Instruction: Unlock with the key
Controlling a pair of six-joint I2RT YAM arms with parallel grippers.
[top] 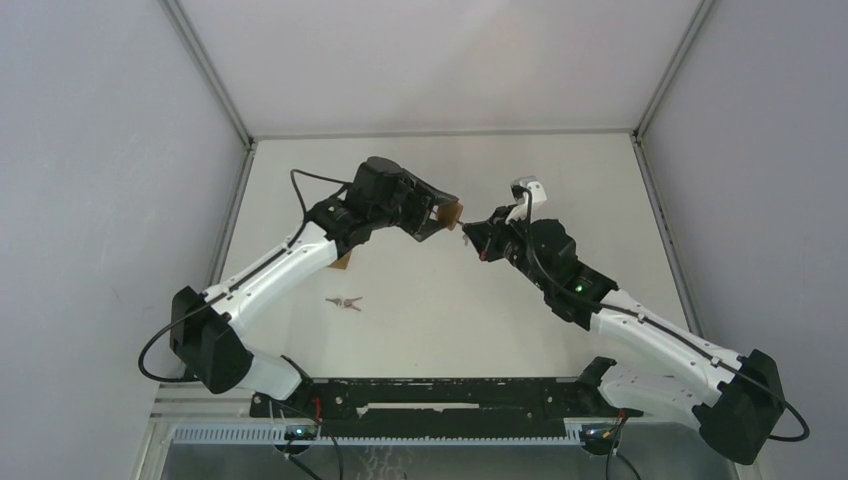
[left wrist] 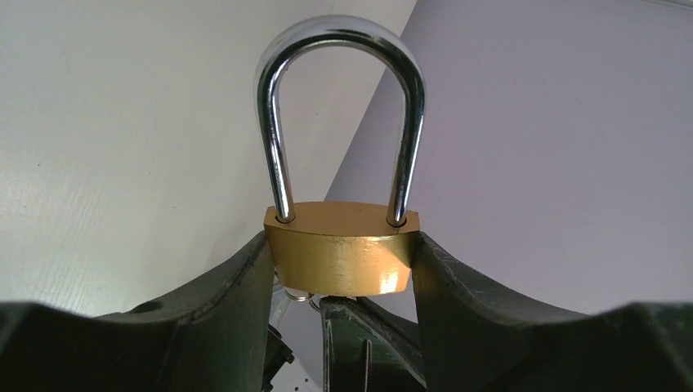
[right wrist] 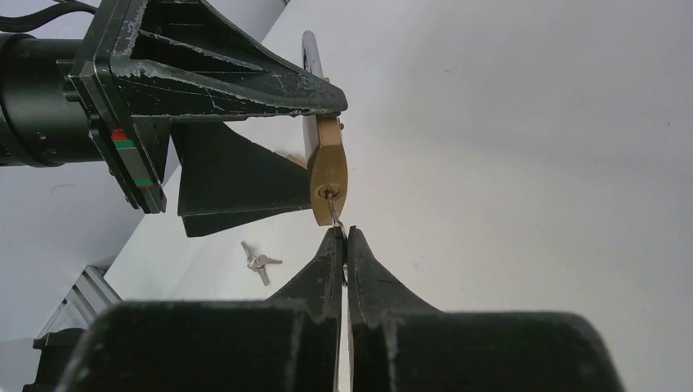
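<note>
A brass padlock (left wrist: 342,260) with a chrome shackle (left wrist: 341,49) is clamped by its sides in my left gripper (left wrist: 343,253), held above the table. Both shackle legs sit in the body. In the top view the padlock (top: 452,213) faces my right gripper (top: 472,235). In the right wrist view the padlock (right wrist: 328,175) shows its keyhole end, and a silver key (right wrist: 333,211) runs from the keyhole into my right gripper (right wrist: 343,234), which is shut on it. Most of the key is hidden between the fingers.
A spare bunch of three keys (top: 344,302) on a ring lies on the white table, left of centre, also seen in the right wrist view (right wrist: 258,261). A small brown piece (top: 342,262) lies under the left arm. Grey walls enclose the table.
</note>
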